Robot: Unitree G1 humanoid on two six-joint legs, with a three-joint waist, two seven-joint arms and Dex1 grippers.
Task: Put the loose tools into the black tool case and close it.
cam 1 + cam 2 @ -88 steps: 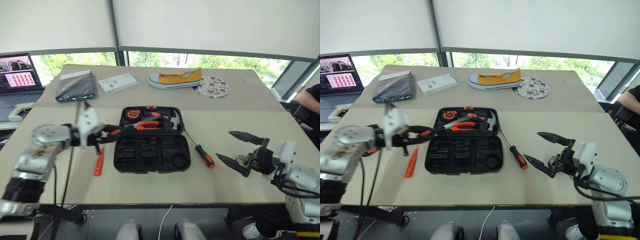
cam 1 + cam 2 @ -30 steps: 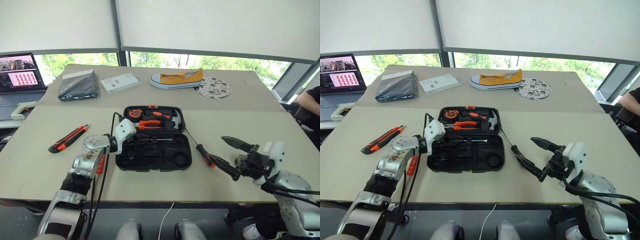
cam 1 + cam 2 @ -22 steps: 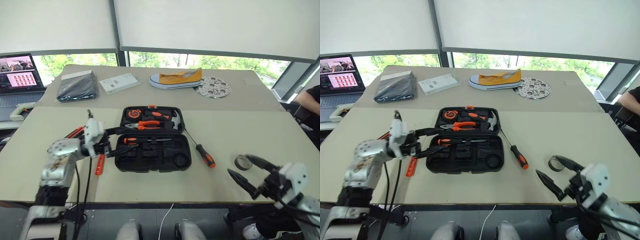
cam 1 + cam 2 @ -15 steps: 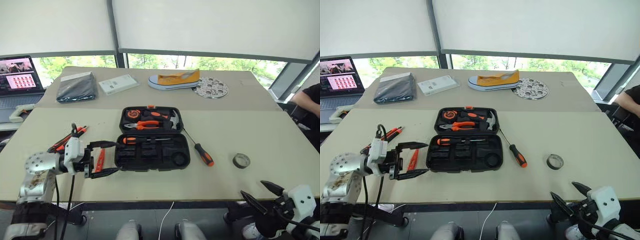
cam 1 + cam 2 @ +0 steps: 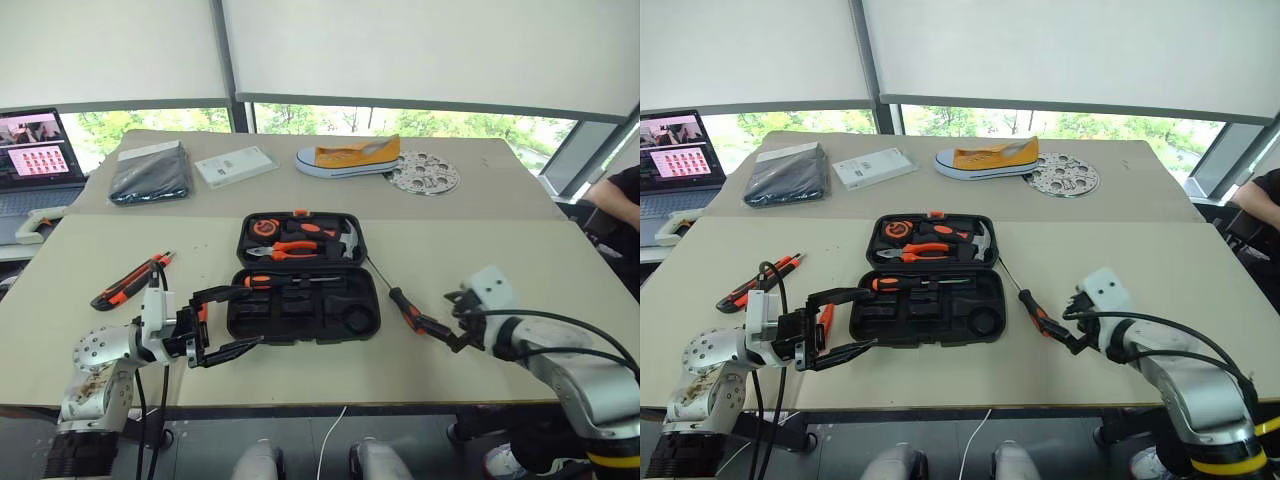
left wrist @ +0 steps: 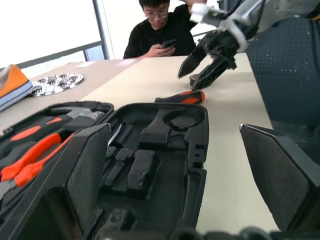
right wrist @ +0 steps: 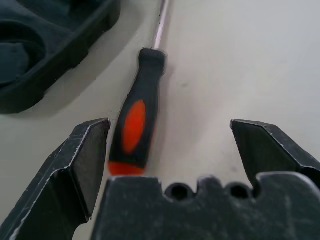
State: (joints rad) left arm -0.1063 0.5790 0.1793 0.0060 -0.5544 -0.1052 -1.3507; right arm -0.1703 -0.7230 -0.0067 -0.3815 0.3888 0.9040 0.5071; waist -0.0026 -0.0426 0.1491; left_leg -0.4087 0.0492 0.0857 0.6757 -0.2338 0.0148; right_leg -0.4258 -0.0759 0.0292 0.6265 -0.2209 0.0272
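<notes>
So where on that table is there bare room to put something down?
The widest bare patch lies right of the screwdriver and behind the right gripper. Another lies between the tool case and the shoe. Left of the case it's crowded: knife, left gripper.

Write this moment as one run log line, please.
left tool: open, beside case | right tool: open, at screwdriver on table | case: open
</notes>
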